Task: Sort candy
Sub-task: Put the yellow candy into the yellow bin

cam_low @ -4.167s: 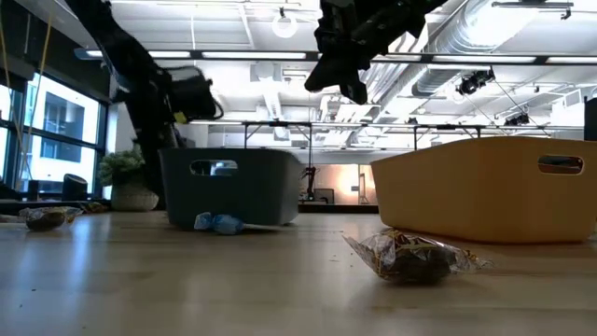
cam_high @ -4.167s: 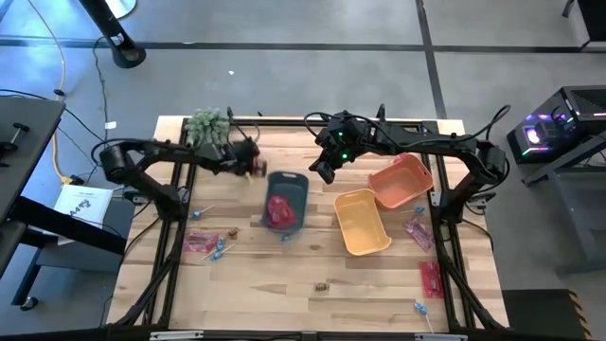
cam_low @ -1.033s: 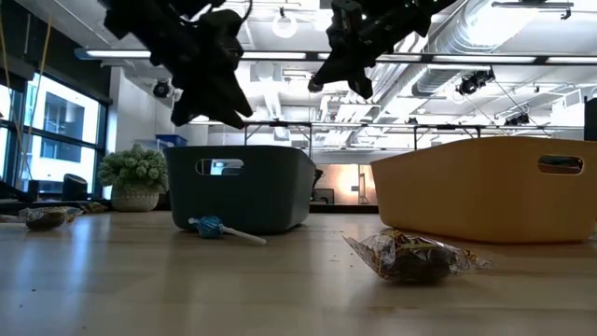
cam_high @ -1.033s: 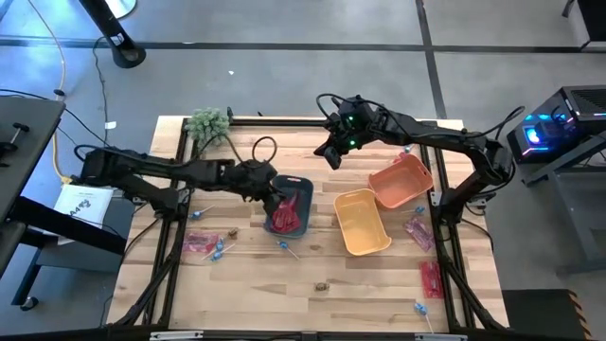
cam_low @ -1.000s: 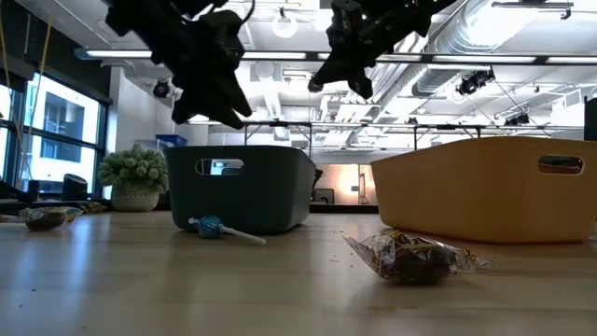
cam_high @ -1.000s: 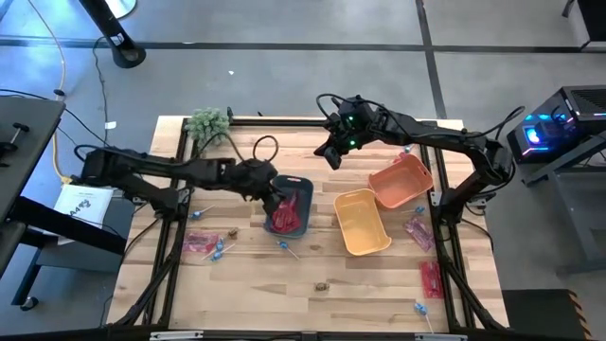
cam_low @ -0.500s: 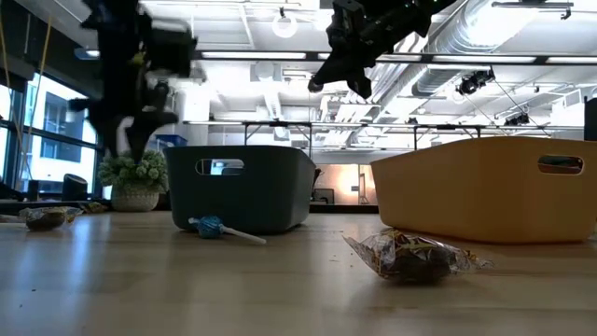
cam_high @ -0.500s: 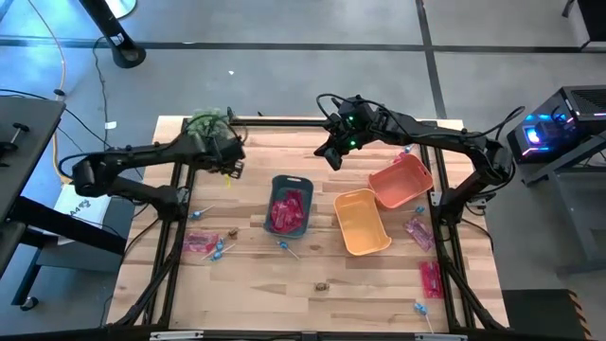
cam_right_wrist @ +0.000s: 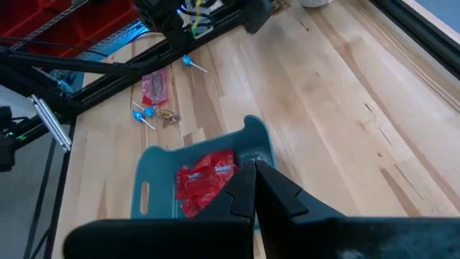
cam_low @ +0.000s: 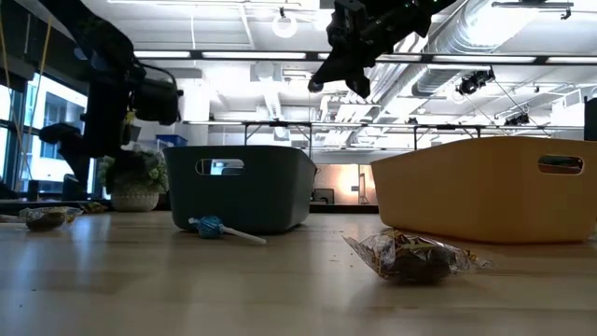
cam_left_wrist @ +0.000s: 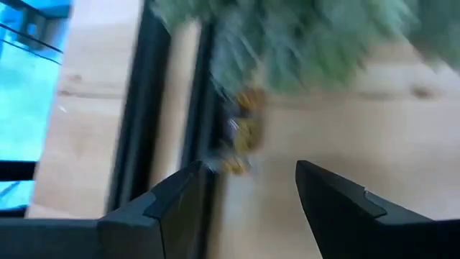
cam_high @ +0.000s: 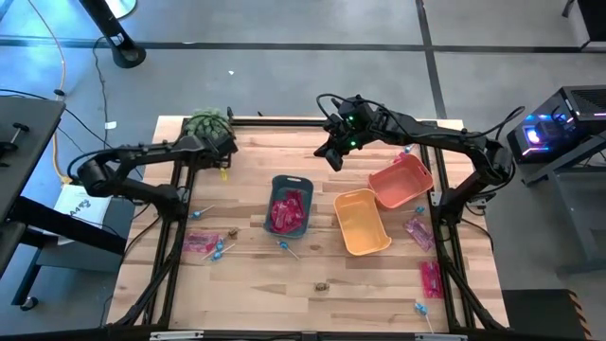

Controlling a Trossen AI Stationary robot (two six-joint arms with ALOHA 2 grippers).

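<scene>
My left gripper (cam_high: 223, 156) hangs open at the far left of the table, beside the green plant ball (cam_high: 209, 125). A gold wrapped candy (cam_left_wrist: 243, 133) lies on the wood just ahead of its fingers (cam_left_wrist: 180, 188), and nothing is between them. My right gripper (cam_high: 329, 159) is shut and empty, hovering high above the far end of the grey-blue bin (cam_high: 289, 204). Red packets (cam_right_wrist: 206, 180) lie in that bin. More candy lies loose: pink packets (cam_high: 201, 243), lollipops (cam_high: 220, 251) and a brown piece (cam_high: 323, 285).
A yellow bin (cam_high: 362, 221) and an orange bin (cam_high: 401, 180) stand right of the grey-blue one. More pink packets (cam_high: 418, 230) and a lollipop (cam_high: 421, 311) lie at the right. Black frame rails (cam_high: 180, 218) run along both sides. Bare wood lies near the front edge.
My left gripper has swung from above the grey-blue bin toward the table's far left corner and now hangs beside the plant. The right arm has risen slightly.
</scene>
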